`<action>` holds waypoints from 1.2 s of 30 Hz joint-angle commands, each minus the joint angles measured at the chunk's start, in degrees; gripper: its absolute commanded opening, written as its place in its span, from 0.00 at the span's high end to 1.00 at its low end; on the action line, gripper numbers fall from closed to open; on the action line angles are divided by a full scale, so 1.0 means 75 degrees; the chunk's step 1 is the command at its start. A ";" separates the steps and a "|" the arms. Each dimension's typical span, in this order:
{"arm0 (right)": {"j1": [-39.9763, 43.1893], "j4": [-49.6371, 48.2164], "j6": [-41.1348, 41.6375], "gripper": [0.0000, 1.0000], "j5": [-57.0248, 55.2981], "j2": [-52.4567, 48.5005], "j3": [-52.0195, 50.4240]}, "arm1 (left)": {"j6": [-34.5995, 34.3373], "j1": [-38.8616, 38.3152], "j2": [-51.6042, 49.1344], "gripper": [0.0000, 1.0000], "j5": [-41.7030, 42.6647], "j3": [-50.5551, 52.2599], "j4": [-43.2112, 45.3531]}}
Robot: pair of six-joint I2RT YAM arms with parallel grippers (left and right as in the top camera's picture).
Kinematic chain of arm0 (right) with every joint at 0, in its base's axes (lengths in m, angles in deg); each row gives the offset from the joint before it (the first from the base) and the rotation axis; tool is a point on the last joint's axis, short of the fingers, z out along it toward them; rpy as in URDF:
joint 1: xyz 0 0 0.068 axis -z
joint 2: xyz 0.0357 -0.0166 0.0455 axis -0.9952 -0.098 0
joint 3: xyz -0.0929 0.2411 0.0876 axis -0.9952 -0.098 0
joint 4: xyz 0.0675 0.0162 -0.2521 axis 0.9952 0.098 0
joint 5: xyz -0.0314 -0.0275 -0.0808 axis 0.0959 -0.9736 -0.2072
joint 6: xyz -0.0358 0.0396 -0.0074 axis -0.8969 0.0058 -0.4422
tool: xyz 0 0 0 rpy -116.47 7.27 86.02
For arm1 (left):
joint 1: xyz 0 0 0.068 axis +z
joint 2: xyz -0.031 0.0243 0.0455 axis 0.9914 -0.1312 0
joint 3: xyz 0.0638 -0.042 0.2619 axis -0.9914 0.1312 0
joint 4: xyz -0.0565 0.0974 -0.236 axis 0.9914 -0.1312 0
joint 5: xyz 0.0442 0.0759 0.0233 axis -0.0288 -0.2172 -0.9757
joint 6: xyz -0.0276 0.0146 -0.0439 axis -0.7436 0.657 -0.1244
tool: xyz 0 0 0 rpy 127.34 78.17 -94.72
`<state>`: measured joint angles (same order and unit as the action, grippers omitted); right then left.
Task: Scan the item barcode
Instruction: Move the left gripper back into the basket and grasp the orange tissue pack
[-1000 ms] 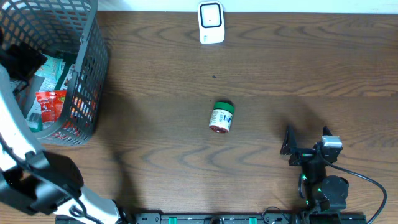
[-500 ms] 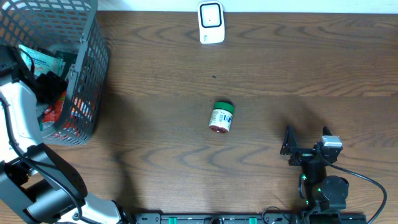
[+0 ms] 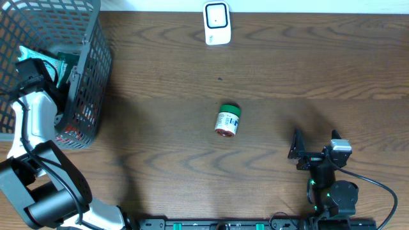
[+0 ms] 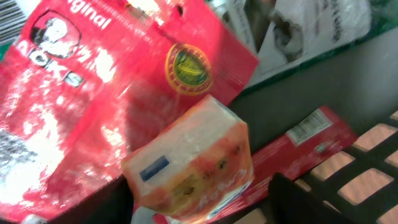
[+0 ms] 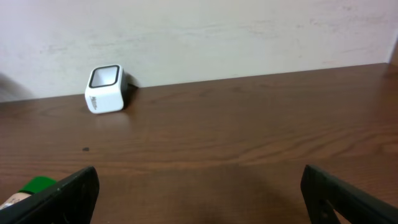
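L arm reaches into tall grey wire-mesh basket [image 3: 91, 89] at L edge of dark wooden table [image 3: 287, 76]. Left gripper [image 4: 199, 204] sits over small orange-and-white wrapped packet [image 4: 193, 163], judged to be the item for scanning. One dark finger [image 4: 305, 199] shows just R of packet, apparently not touching. Other side is in shadow, so cannot tell whether jaws grip it or only straddle it. Right gripper [image 5: 202, 200] is parked at front-R, fingers wide, nothing between. Step in hand: the pick. To do it well: squeeze across packet's narrow sides only, w/o catching glossy red snack bag [image 4: 87, 99] or flat red carton [image 4: 305, 140] next to it. Lift straight up clear of rim, then turn barcode face toward small white cube scanner [image 3: 216, 23] at far edge. Wrap looks slick, prob. needs firm hold. Only L wrist cam shows packet & neighbours; overhead hides them behind arm/mesh. Overhead shows open route to scanner, plus green-lidded jar [image 3: 227, 120] lying mid-table. R wrist cam shows scanner's dark-framed window tilted upward.
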<state>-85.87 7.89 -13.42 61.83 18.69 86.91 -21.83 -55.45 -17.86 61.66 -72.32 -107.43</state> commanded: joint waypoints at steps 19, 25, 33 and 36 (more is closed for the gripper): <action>0.0044 0.0023 -0.0055 0.01 -0.0070 0.0032 -0.0006 | -0.0020 -0.0035 -0.0373 0.35 0.0111 0.0044 0.0778; 0.0044 0.0023 -0.0055 0.01 -0.0073 0.0032 -0.0006 | -0.0020 -0.0035 -0.0411 0.45 0.0114 0.0047 0.0711; 0.0044 0.0023 -0.0055 0.01 -0.0073 0.0032 -0.0006 | -0.0020 -0.0026 -0.0376 0.78 0.0114 0.0038 0.0866; 0.0044 0.0023 -0.0055 0.01 -0.0073 0.0032 -0.0006 | -0.0017 -0.0026 -0.0216 0.90 0.0114 0.0015 0.0970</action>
<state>-85.87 7.89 -13.42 61.83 18.69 86.91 -22.22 -55.63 -20.26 62.62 -72.23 -100.83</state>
